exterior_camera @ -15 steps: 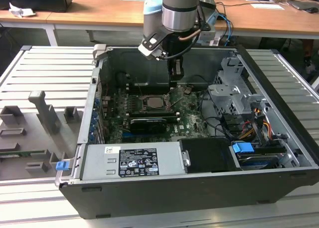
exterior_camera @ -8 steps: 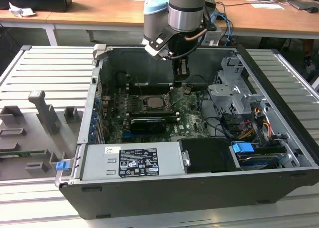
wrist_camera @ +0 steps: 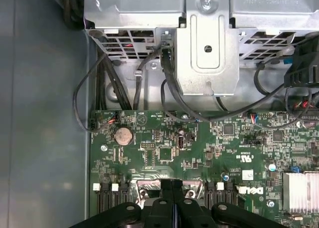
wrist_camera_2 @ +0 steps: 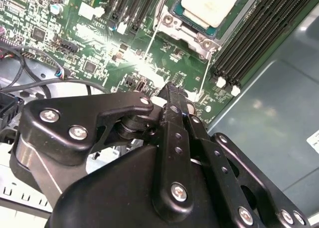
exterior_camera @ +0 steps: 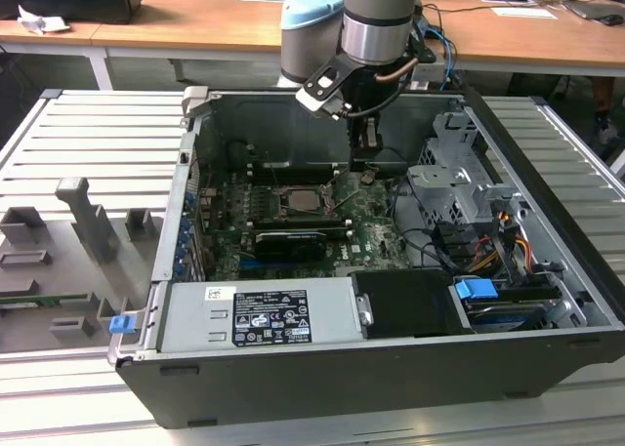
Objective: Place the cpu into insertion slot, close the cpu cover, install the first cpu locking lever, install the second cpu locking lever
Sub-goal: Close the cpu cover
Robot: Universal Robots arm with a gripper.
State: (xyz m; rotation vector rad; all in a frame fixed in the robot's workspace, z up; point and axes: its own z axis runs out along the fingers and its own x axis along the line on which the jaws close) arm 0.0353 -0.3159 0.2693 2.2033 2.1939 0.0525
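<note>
Second wrist view: my pincer (wrist_camera_2: 172, 91) is clenched on nothing, its tip just beside a thin locking lever (wrist_camera_2: 204, 76). Just ahead, the cpu (wrist_camera_2: 212, 6) sits in its socket and the cpu cover (wrist_camera_2: 197, 36) appears down. Recommendation: bear on the lever squarely and slowly, guarding against slip-off.

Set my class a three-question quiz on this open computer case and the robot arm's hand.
1. True or false: the small square silvery-beige chip lies seated on the green motherboard.
2. In the exterior view, the silvery metal drive cage stands on which side of that chip: A left, B right?
3. Fill in: the fingers of the black hand are ____.
Key: 1 true; 2 B; 3 shut.
</note>
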